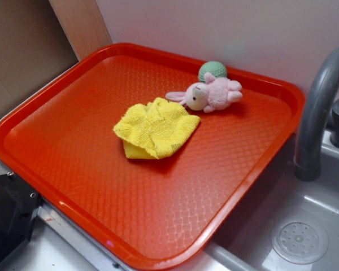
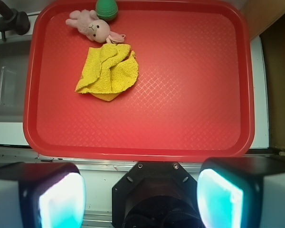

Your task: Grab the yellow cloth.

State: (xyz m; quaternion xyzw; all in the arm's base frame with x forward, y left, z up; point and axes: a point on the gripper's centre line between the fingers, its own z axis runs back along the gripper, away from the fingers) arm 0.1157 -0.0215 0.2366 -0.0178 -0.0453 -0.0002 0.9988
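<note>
The yellow cloth (image 1: 157, 128) lies crumpled on the red tray (image 1: 73, 147), a little towards its far side. In the wrist view the yellow cloth (image 2: 108, 71) sits in the tray's upper left part. My gripper (image 2: 141, 197) shows only in the wrist view: it is open and empty, its two fingers (image 2: 61, 199) wide apart at the bottom. It hangs high above the near edge of the tray (image 2: 180, 95), well away from the cloth. The gripper is out of the exterior view.
A pink plush bunny (image 1: 210, 95) lies just beyond the cloth, touching its far edge, with a green knitted ball (image 1: 212, 69) behind it; both show in the wrist view, bunny (image 2: 91, 26), ball (image 2: 106, 7). A grey tap (image 1: 316, 113) and sink (image 1: 299, 240) stand right of the tray.
</note>
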